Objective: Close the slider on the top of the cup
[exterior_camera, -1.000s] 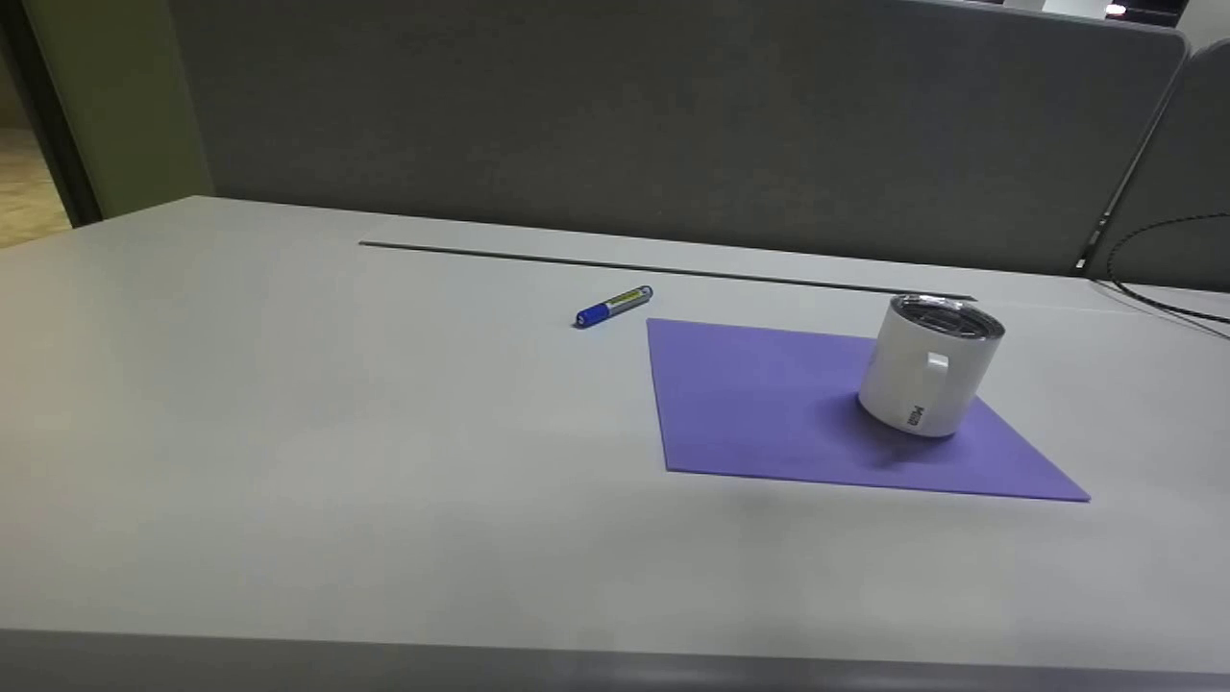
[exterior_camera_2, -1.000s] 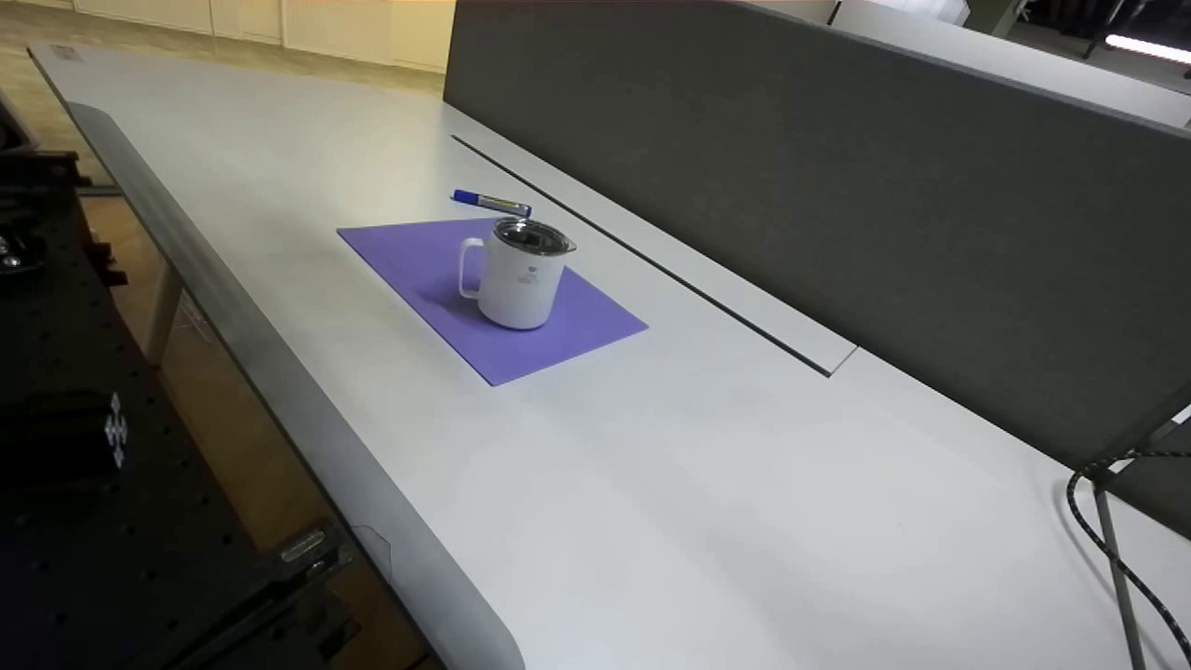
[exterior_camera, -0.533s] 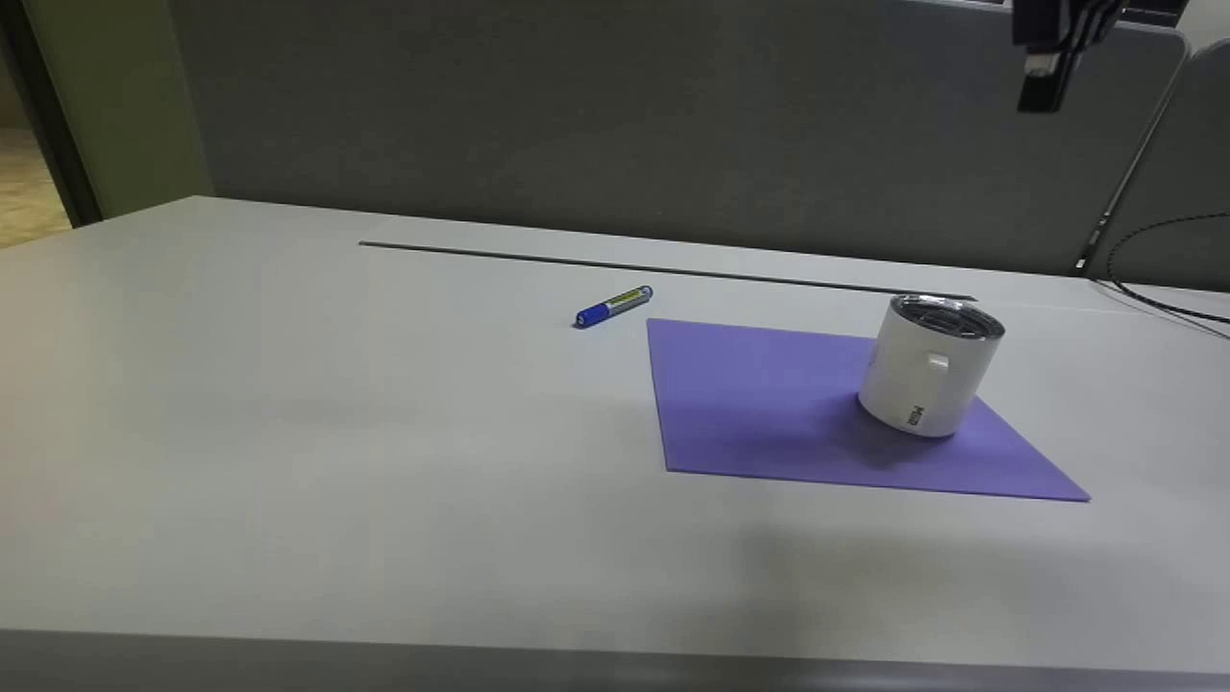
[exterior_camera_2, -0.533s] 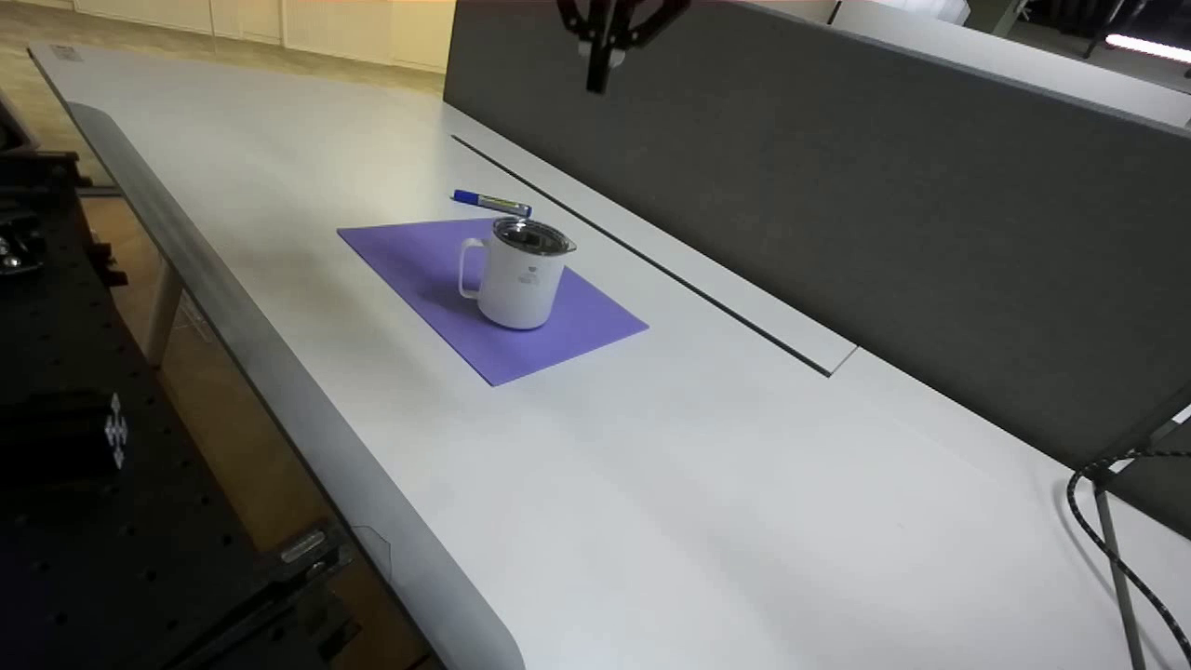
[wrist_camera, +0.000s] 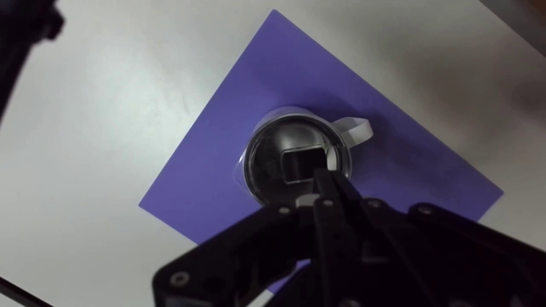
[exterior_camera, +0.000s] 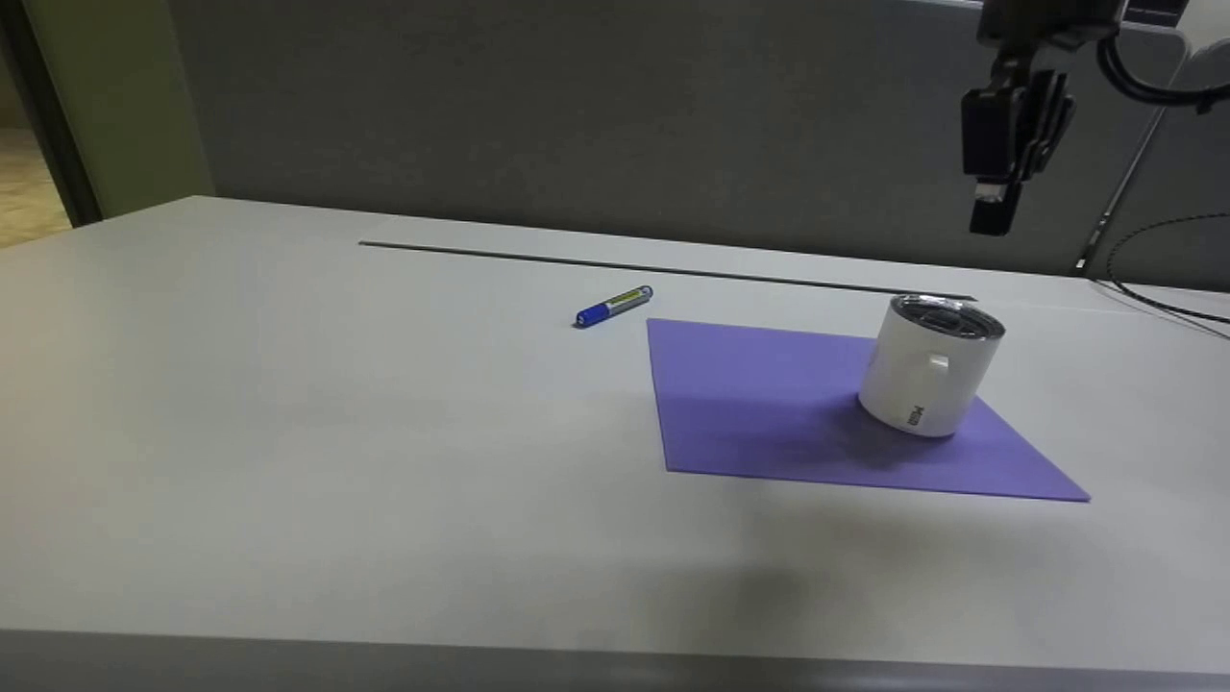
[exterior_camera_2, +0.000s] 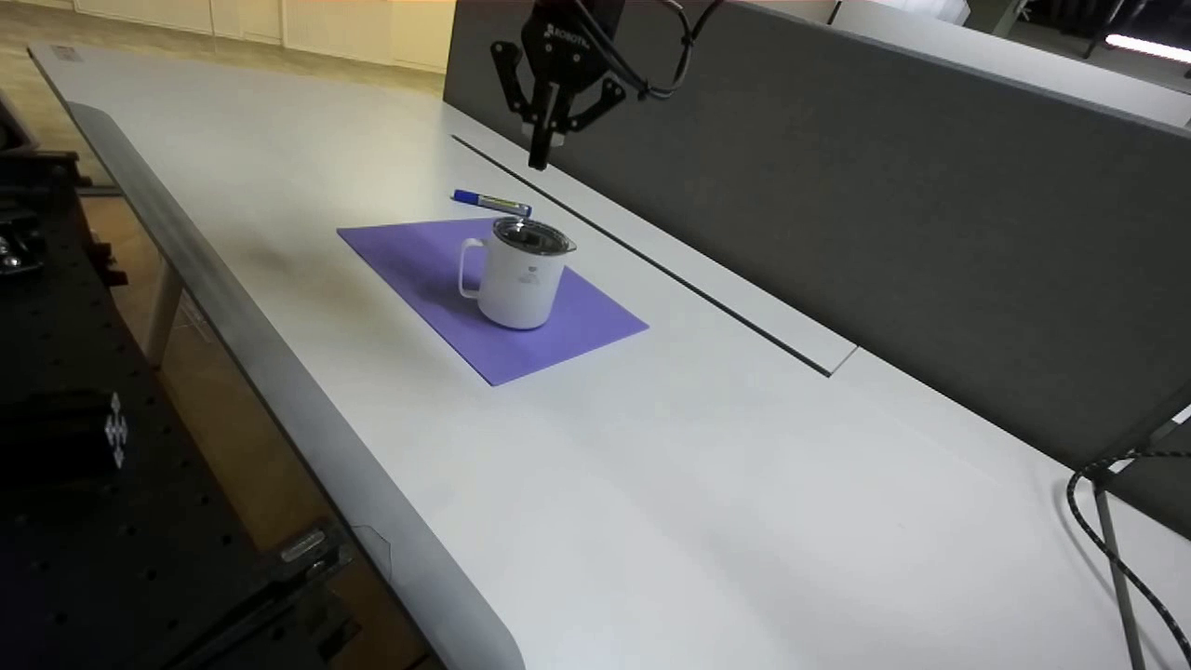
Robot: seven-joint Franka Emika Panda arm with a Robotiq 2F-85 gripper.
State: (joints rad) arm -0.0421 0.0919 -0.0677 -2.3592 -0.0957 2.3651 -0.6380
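Observation:
A white cup with a handle stands upright on a purple mat; it shows in both exterior views (exterior_camera: 918, 384) (exterior_camera_2: 521, 288). In the wrist view its clear round lid (wrist_camera: 271, 175) carries a dark rectangular slider (wrist_camera: 303, 164), with a small pale patch beside it on the handle side. My black gripper points down above and apart from the cup in both exterior views (exterior_camera: 996, 213) (exterior_camera_2: 541, 154). The fingers are together with nothing between them. In the wrist view the gripper (wrist_camera: 332, 174) overlaps the lid's edge near the slider and hides part of the lid.
The purple mat (exterior_camera: 750, 404) lies flat on the white table (exterior_camera: 384, 432). A blue marker (exterior_camera: 615, 306) lies behind the mat. A dark slot (exterior_camera: 663, 271) runs along the back of the table. A grey partition (exterior_camera_2: 837, 186) rises behind it. A black cable (exterior_camera_2: 1107, 549) hangs at the far end.
My gripper has come into both exterior views from the top and moved down toward the cup. The cup, mat and marker have not moved.

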